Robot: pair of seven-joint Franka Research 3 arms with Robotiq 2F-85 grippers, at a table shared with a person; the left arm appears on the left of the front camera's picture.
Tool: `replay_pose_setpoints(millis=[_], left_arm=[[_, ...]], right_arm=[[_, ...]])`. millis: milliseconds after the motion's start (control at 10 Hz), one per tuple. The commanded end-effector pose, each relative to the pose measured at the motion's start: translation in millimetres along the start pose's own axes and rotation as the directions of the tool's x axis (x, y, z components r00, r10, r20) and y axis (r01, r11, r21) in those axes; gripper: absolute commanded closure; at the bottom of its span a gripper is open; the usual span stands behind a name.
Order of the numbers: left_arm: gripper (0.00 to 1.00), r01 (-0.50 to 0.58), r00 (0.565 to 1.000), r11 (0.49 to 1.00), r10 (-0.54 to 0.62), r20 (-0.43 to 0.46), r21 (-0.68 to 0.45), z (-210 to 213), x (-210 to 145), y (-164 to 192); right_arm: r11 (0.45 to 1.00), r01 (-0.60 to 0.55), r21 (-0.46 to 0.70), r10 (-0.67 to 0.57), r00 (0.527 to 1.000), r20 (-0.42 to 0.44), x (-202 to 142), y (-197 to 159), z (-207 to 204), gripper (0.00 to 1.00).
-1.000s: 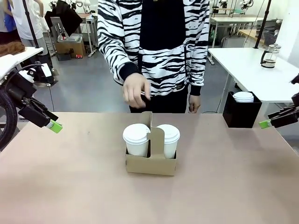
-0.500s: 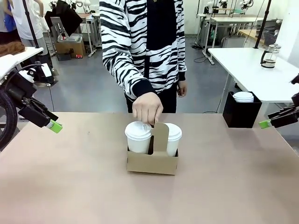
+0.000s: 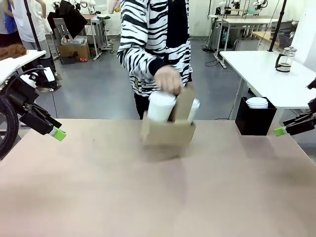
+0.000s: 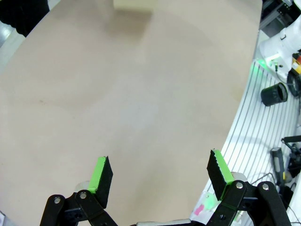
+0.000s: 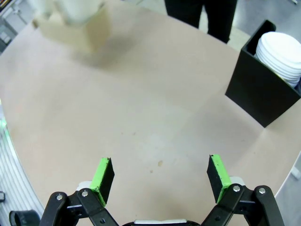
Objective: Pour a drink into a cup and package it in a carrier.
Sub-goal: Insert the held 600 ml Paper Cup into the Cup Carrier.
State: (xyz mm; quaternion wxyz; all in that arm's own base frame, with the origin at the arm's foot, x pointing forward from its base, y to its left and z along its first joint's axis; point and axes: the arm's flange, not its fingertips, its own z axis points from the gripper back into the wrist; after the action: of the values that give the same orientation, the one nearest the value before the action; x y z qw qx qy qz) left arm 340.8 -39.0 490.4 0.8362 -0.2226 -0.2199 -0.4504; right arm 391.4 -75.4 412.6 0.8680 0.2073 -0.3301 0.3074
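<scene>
- The table (image 3: 98, 197) is a wide tan top; the front view looks across it to a person (image 3: 155, 44) in a black-and-white striped top at 12 o'clock.
- The carrier (image 3: 168, 132), a brown cardboard box, is off the table top and blurred, just below the person's hand (image 3: 168, 79), which grips the upright handle tab.
- Two cups stand in the carrier: one cup (image 3: 161, 106) on the 9 o'clock side of the tab, white with a lid, and a second cup (image 3: 193, 109) on the 3 o'clock side, mostly hidden by the tab. What is inside them cannot be seen.
- A black box (image 3: 254, 118) sits at the table's far edge toward 2 o'clock, with a stack of white lids (image 3: 256, 102) in it; the right wrist view shows the same lids (image 5: 282, 56) at 2 o'clock.
- On a white table behind, toward 2 o'clock, stands a glass jug (image 3: 285, 59) with dark liquid low in it.
- The left gripper (image 4: 160, 172) hangs at 9 o'clock over the table edge, jaws spread wide, nothing between them.
- The right gripper (image 5: 161, 174) sits at 3 o'clock, jaws likewise wide apart and empty.
</scene>
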Motion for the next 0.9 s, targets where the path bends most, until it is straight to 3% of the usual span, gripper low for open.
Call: replay_pose_setpoints(millis=[0,800], left_arm=[[0.00,0.014,1.000,1.000,-0.013,0.021,-0.018,0.5,-0.3,0.9],[0.00,0.014,1.000,1.000,-0.013,0.021,-0.018,0.5,-0.3,0.9]], right_arm=[[1.000,-0.007,-0.010,0.007,1.000,-0.013,-1.0,-0.6,1.2,0.00],[1.000,-0.007,-0.010,0.007,1.000,-0.013,-1.0,-0.6,1.2,0.00]])
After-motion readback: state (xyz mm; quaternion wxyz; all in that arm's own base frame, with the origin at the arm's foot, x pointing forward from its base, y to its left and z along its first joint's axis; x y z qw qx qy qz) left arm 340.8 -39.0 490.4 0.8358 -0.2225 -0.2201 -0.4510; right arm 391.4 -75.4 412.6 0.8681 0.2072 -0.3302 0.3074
